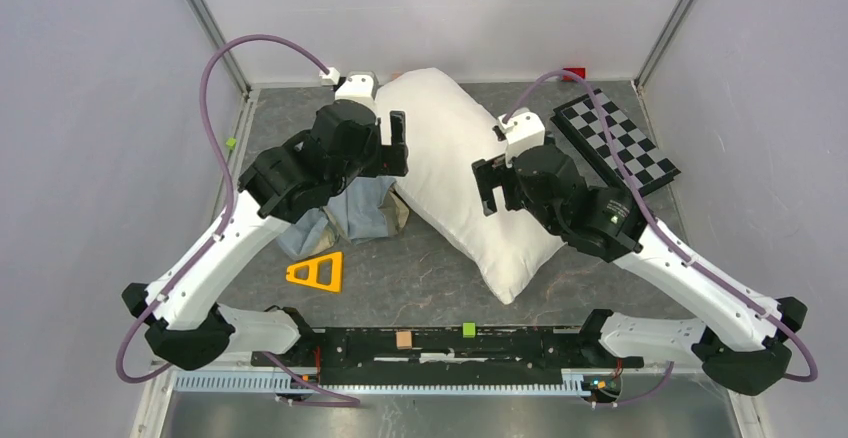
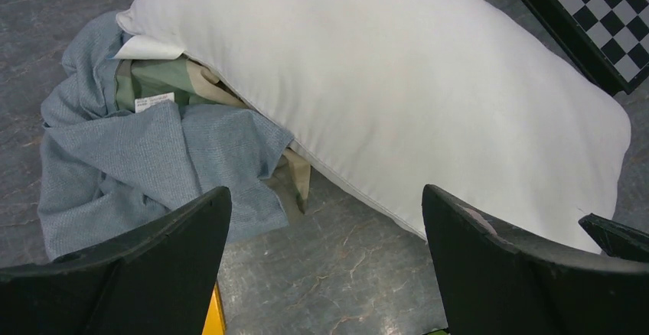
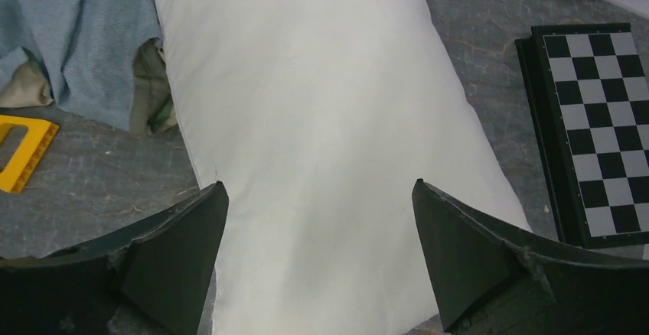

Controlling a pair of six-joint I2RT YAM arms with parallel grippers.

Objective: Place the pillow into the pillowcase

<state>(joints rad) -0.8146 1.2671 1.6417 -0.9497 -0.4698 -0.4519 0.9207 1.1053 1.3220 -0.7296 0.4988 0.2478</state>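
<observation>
The large plump white fabric pillow lies in the middle of the grey mottled table. Its long axis runs on a diagonal, from the far left corner down toward the near right. The wrinkled blue-grey cloth pillowcase sits crumpled against the pillow's left long edge. Beige and green panels and a small white label show in its folds, and the pillow's edge overlaps that heap. No clear mouth of the case shows in any view.

The left gripper hangs well above this seam with its jaws spread wide and nothing between them; the case is to its left and the pillow ahead and to its right. The right gripper is also spread wide and empty. It hovers over the pillow's near half, looking along the pillow's length.

So the left arm is the nearer one to the case, and the right arm to the pillow. The opening probably needs finding first.

A black-and-white checkered board lies beyond the pillow's right side, apart from it.
</observation>
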